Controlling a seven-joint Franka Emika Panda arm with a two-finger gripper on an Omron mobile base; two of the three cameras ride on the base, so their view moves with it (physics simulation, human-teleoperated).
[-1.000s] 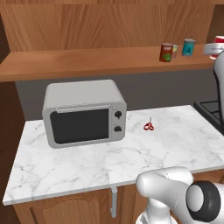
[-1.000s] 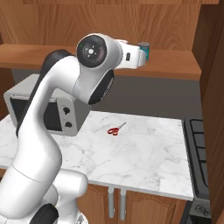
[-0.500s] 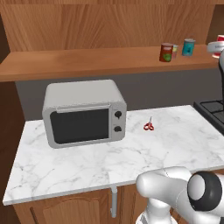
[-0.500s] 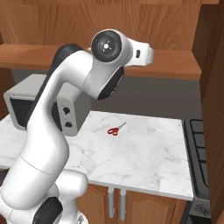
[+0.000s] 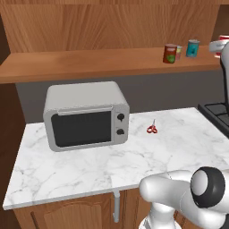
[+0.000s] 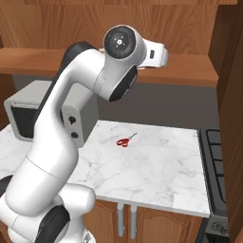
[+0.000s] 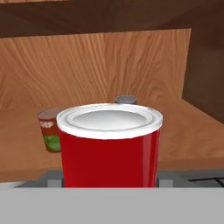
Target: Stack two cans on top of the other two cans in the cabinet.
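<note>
At the centre of the hand view, a bright red can (image 7: 109, 146) with a white rim and grey lid stands upright and close to the lens, flanked low on each side by grey parts of the tool (image 7: 109, 179), which is clenched on it. Behind it, at left of the same frame, a dark red-brown can (image 7: 49, 130) with a green patch stands on the wooden shelf board (image 7: 188, 131); a grey can top (image 7: 126, 99) shows just above the red can's rim, its body hidden.

At upper right of the left base view, the dark red-brown can (image 5: 170, 53) stands on the shelf board (image 5: 89, 65) of the cabinet (image 5: 103, 27), with a pale yellow-green can (image 5: 178, 52) just behind it and a teal-blue can (image 5: 192, 48) near to the right. The held red can (image 5: 222, 50) shows as a sliver at the right edge of that frame, beside the white hand.

Lower in the left base view, a grey microwave (image 5: 85, 115) sits on the white marble table (image 5: 134, 161); red-handled scissors (image 5: 152, 129) lie on the table to its right, apart from it. A dark stove (image 5: 217, 112) shows at the right edge.

At upper centre of the right base view, the white arm (image 6: 85, 118) rises to shelf height, and its hand (image 6: 154, 54) reaches over the shelf board (image 6: 190, 71).
</note>
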